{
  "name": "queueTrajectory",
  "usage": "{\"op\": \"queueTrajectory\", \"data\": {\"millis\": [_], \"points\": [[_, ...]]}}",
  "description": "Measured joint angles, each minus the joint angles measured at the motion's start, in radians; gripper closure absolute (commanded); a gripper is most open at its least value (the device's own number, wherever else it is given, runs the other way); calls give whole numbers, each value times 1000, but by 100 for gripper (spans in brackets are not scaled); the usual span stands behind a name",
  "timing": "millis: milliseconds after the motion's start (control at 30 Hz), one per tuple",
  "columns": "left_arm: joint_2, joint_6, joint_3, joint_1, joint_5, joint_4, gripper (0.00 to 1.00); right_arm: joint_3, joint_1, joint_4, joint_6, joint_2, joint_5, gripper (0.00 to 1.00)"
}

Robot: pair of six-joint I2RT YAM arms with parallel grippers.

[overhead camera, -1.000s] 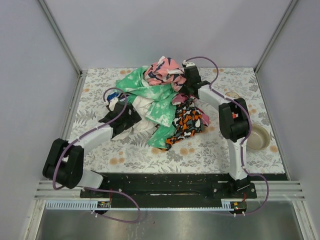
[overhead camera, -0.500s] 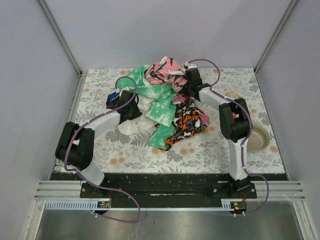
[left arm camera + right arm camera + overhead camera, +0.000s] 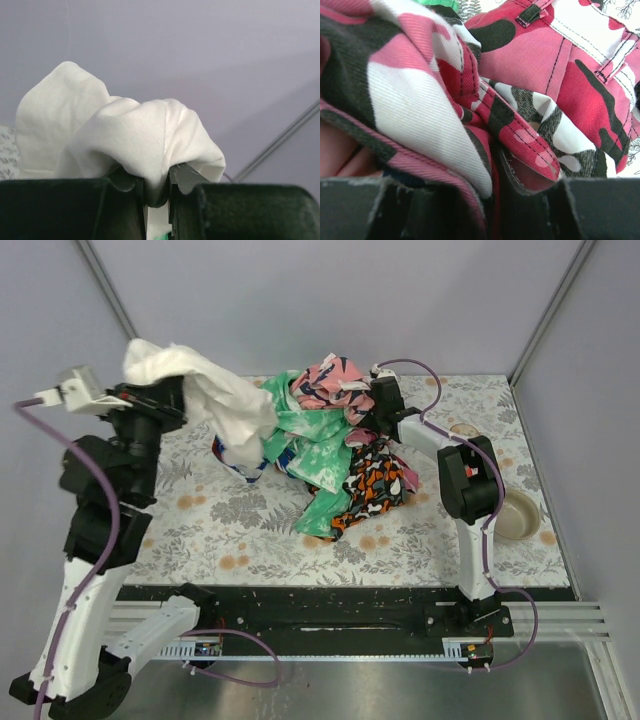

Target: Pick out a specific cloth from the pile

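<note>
- Jaws of your left gripper (image 3: 157, 192) are clamped on a fold of the white cloth (image 3: 215, 390), which is held high over the left side of the tabletop (image 3: 230, 530). The cloth drapes down to the right, and its lower end reaches the left edge of the pile (image 3: 330, 455).
- Your hold looks thin: the wrist view shows only a narrow pinch of fabric between those jaws, with the rest ballooning above them. A sharp tug could slide that fold out and drop the cloth back onto the heap.
- The hanging end sits right beside a blue striped cloth (image 3: 228, 455) and the green mottled cloth (image 3: 300, 435). You cannot tell from these views whether it is caught under them. If it is, pulling further would likely drag them along.
- Jaws of your right gripper (image 3: 495, 192) are closed on the pink camouflage cloth (image 3: 420, 100) at the far side of the pile. If you move that arm, the pink piece would probably come away too and spill the heap.
- Your left arm is raised close to the left wall, so swing it wide with care.
</note>
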Motion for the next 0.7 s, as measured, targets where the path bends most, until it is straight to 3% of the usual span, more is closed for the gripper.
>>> {"op": "queueTrajectory", "data": {"millis": [167,200,233,333,467,533,700], "points": [[18,73,238,0,-73,-24,100,0,0,0,3,1,0,60],[30,89,280,0,-86,-41,100,-1,-1,0,3,1,0,55],[43,102,318,0,-97,-55,100,-2,-2,0,3,1,0,33],[73,134,394,0,-131,-97,100,-7,-6,0,5,-1,8,25],[67,136,368,0,-194,-134,100,-26,-13,-2,8,-18,9,12],[46,118,306,0,-237,-145,100,-34,-13,-11,7,-31,19,1],[-40,19,73,0,-357,-226,100,-97,-15,-46,2,-115,39,1]]}}
